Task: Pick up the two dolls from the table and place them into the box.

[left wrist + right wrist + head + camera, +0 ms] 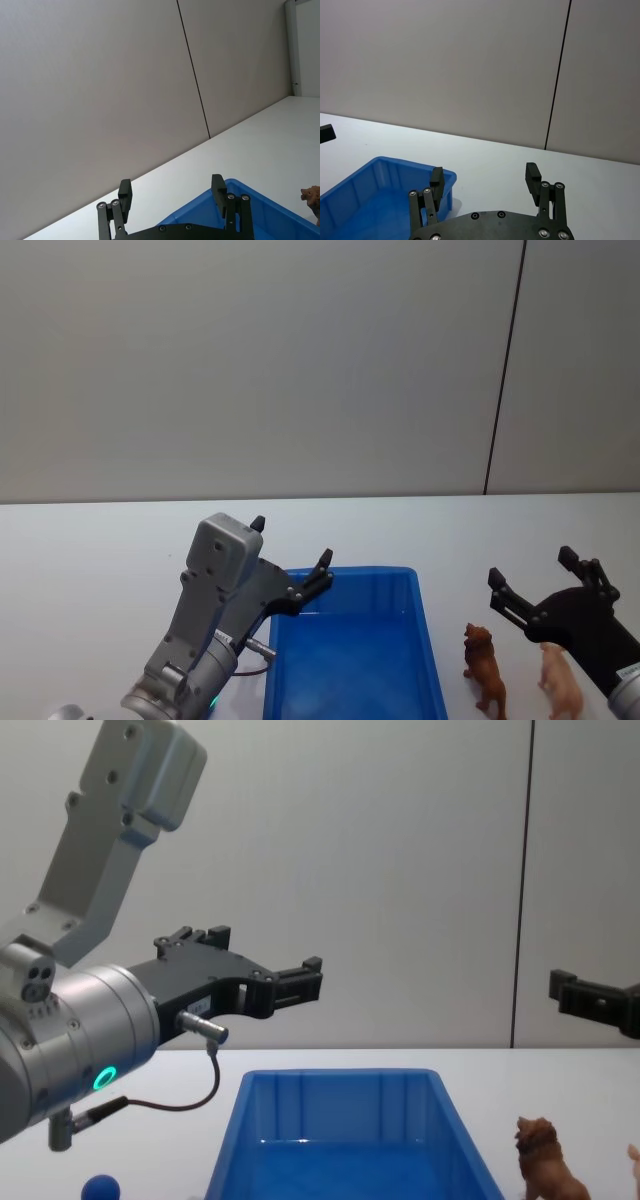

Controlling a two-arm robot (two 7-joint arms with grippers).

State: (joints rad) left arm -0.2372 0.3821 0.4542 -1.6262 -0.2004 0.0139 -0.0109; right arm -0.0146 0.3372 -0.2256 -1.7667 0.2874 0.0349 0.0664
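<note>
The lion doll [484,665] and pig doll [562,680] stand on the counter [100,540] right of the blue box [385,574], below the right gripper [532,570], the nearer arm, fingers apart; the left gripper [291,540], likewise spread, hovers over the box's corner

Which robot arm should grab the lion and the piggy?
The right one. The right gripper hangs open near the lion and pig, right of the blue box. The left gripper is at the box's other side.
</note>
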